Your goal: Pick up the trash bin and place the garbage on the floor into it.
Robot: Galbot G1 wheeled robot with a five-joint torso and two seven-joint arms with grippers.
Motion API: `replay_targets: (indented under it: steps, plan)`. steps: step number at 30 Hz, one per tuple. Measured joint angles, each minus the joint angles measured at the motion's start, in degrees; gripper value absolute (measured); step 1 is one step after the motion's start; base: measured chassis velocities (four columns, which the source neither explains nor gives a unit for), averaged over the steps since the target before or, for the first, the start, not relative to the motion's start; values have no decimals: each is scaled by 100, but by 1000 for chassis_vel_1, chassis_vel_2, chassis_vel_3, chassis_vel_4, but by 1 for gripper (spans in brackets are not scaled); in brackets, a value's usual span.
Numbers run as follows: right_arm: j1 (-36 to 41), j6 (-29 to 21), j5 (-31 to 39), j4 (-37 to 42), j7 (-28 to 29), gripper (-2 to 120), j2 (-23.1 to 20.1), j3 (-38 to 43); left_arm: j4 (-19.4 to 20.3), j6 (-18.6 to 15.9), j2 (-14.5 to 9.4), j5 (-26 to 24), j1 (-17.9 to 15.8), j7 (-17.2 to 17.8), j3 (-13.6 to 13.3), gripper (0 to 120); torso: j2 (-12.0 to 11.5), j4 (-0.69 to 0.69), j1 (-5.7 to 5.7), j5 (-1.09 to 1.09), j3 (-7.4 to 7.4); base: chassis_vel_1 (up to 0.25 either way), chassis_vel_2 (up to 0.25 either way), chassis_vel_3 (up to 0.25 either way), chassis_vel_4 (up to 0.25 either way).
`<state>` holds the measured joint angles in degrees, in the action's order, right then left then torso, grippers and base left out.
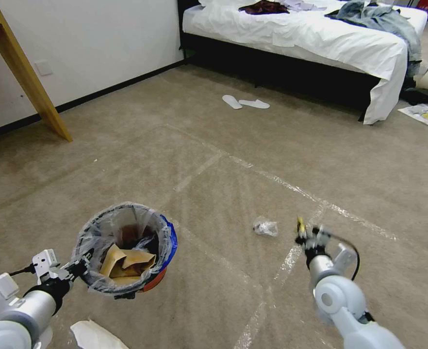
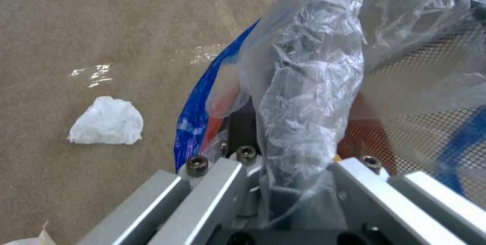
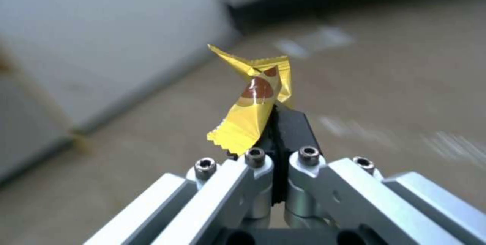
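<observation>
Between the black pads of the right gripper [image 3: 276, 123] sits a tiny yellow wrapper [image 3: 253, 100], pinched tight near one end. It is thin, shiny foil with a brown spot and zigzag cut ends, and its long side runs up and away from the pads, bent over at the top. From the head camera the right gripper [image 1: 302, 236] is held up above the carpet [image 1: 223, 145], on the robot's right side.

The trash bin [image 1: 126, 249] lies off to the left of that gripper, well apart from it, with its open mouth facing up. So the wrapper has to travel left to get over the mouth. The bin is a small round dark mesh basket with a crinkly clear bag over its rim and a blue bag edge on the side toward the right gripper. Brown cardboard [image 1: 126, 264] is already inside.

The left gripper [image 1: 80, 267] holds the bin by its rim, closed on the rim and the bag, and the bin looks lifted off the carpet, though that is hard to be sure of.

Some garbage is left on the carpet: a clear plastic wad [image 1: 265, 226] just left of the right gripper, a white tissue scrap [image 2: 107, 121] near the bin, and a white paper scrap [image 1: 95, 335] at the near edge.
</observation>
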<state>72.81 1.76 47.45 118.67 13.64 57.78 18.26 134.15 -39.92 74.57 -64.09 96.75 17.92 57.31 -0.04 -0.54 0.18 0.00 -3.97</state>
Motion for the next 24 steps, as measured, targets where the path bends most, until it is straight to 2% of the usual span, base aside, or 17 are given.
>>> replay_targets:
  steps: [1, 5, 7, 11, 14, 17, 19, 20, 21, 23, 24]
  plan:
    - [-132, 204, 74, 278, -290, 0, -216, -142, 26, -7, -9, -19, 2, 0, -10, 1, 0, -1, 0, 1, 0, 0, 0, 0, 0]
    - [-420, 405, 308, 645, -698, 0, -550, -347, 72, -21, -23, -46, 3, 5, -35, 1, 0, -2, 0, 0, 0, 0, 0, 0, 0]
    - [-960, 498, 727, 970, -1121, 0, -920, -656, 129, -45, -50, -112, 1, 31, -52, 1, 0, -2, 0, 0, 0, 0, 0, 0, 0]
    - [-1386, 477, 1048, 1095, -1213, 0, -1106, -951, 160, -57, -79, -135, 1, 37, -61, 1, 0, -2, 0, 1, 0, 0, 0, 0, 0]
    - [-2399, 254, 1772, 1258, -1183, 0, -1294, -1831, 201, -94, -129, -200, -51, 59, -103, 1, 0, -1, 0, 1, 0, 0, 0, 0, 0]
    - [-2601, 207, 1875, 1269, -1141, 0, -1301, -2014, 207, -99, -134, -206, -58, 63, -109, 1, 0, -3, 0, 0, 0, 0, 0, 0, 0]
    - [-3724, -85, 2289, 1244, -794, 0, -1196, -3168, 233, -124, -175, -227, -68, 73, -145, 1, 0, 0, 0, -1, -1, 0, 0, 0, 0]
    - [-4016, -296, 2445, 1224, -659, 0, -1104, -3489, 236, -126, -184, -226, -71, 75, -146, 1, 0, 0, 1, -1, -1, 0, 0, 0, 0]
    - [-4016, -296, 2445, 1224, -659, 0, -1104, -3489, 236, -126, -184, -226, -71, 75, -146, 1, 0, 0, 1, -1, -1, 0, 0, 0, 0]
    - [-4552, -697, 2690, 1148, -266, 0, -802, -4207, 242, -129, -195, -231, -80, 75, -135, 1, 0, -1, 0, 0, -1, 0, 0, 0, 0]
    - [-4552, -697, 2690, 1148, -266, 0, -802, -4207, 242, -129, -195, -231, -80, 75, -135, 1, 0, -1, 0, 0, -1, 0, 0, 0, 0]
